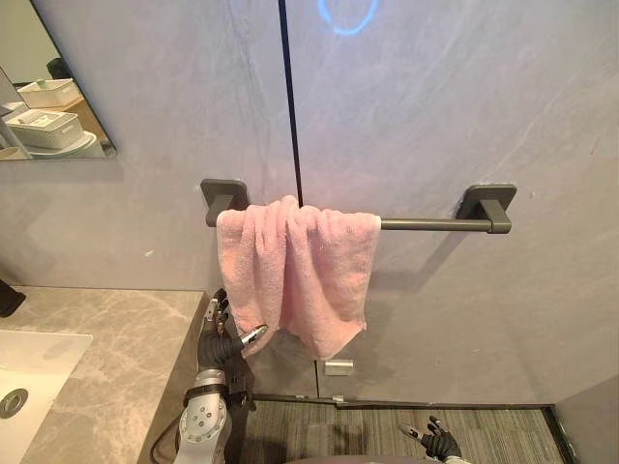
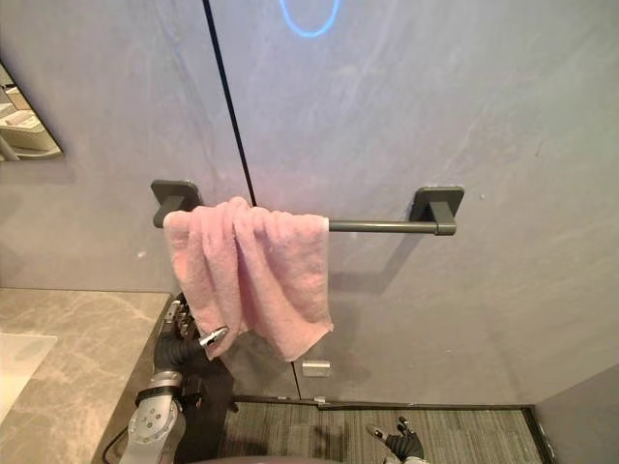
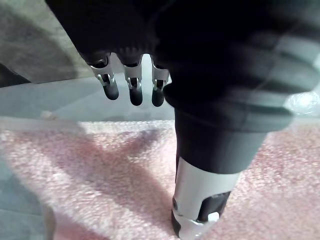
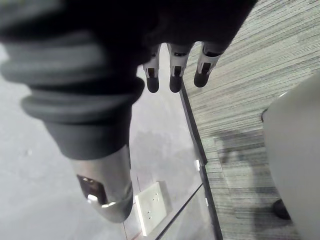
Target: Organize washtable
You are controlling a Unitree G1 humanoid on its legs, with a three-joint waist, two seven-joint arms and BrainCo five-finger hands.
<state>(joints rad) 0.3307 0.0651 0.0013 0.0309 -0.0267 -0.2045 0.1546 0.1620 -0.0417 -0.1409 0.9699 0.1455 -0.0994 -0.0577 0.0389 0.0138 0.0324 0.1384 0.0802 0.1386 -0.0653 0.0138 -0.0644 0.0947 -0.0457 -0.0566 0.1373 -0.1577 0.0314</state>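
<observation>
Pink towel (image 1: pixel 295 275) hangs bunched over the left end of the wall bar (image 1: pixel 435 224). Left robot hand (image 1: pixel 222 333) is raised at its lower left corner, fingers loose and apart, thumb at the hem, nothing clamped. Right robot hand (image 1: pixel 440 445) is low over the carpet floor (image 1: pixel 368 425), fingers relaxed, holding nothing. Marble surface (image 1: pixel 116 367) with sink (image 1: pixel 29 372) sits left. Mirror (image 1: pixel 39 48) reflects white baskets (image 1: pixel 44 126), contents unclear.

You're in a bathroom, pink towel (image 1: pixel 295 271) over a wall bar (image 1: pixel 435 224) at 12 o'clock, marble desk (image 1: pixel 116 358) with white sink (image 1: pixel 29 372) at 8 o'clock, mirror (image 1: pixel 48 97) at 10 o'clock.
</observation>
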